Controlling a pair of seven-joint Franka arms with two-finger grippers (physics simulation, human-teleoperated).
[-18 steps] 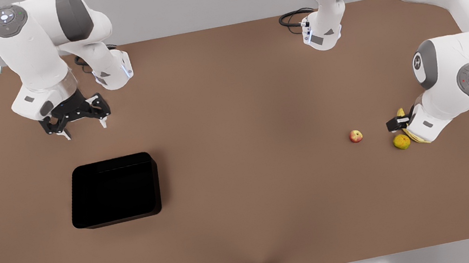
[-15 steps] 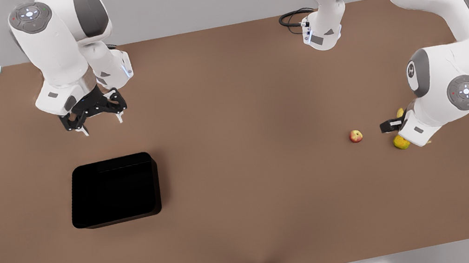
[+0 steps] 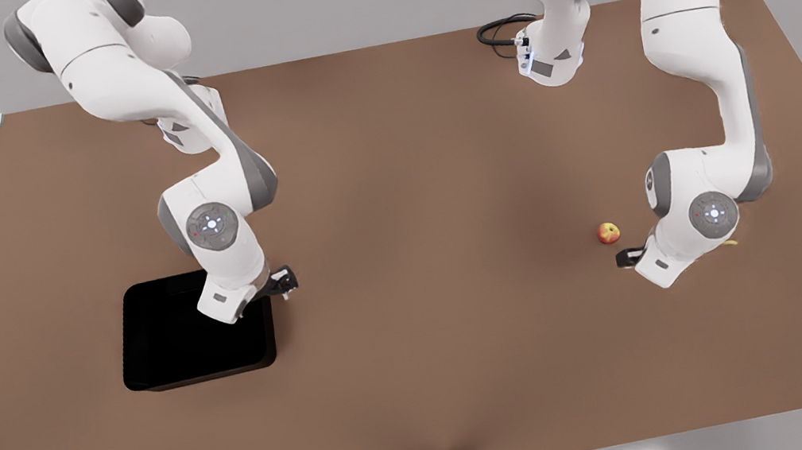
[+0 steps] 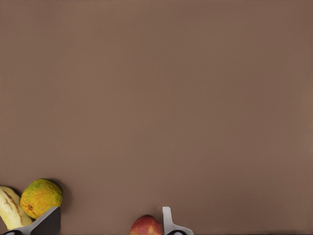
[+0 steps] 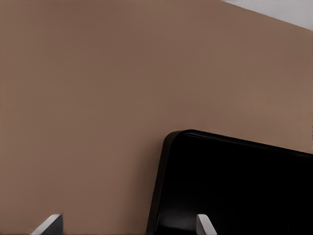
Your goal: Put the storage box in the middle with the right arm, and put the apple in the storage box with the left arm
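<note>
The black storage box lies on the brown table at the front view's left. My right gripper hangs low over the box's far corner on the front view's right. In the right wrist view, that gripper is open, with the box's side wall between its fingertips. At the front view's right lies the small red-and-yellow apple. My left gripper is just in front of it, low to the table. In the left wrist view, this gripper is open, and the apple sits close to one fingertip.
A yellow-green round fruit and a banana lie just outside the left gripper's other finger; the arm hides most of them in the front view. A black cable coils at the table's far edge by an arm base.
The right arm swung from behind the box down onto its far corner. The left arm slid from over the banana and yellow-green fruit toward the apple.
</note>
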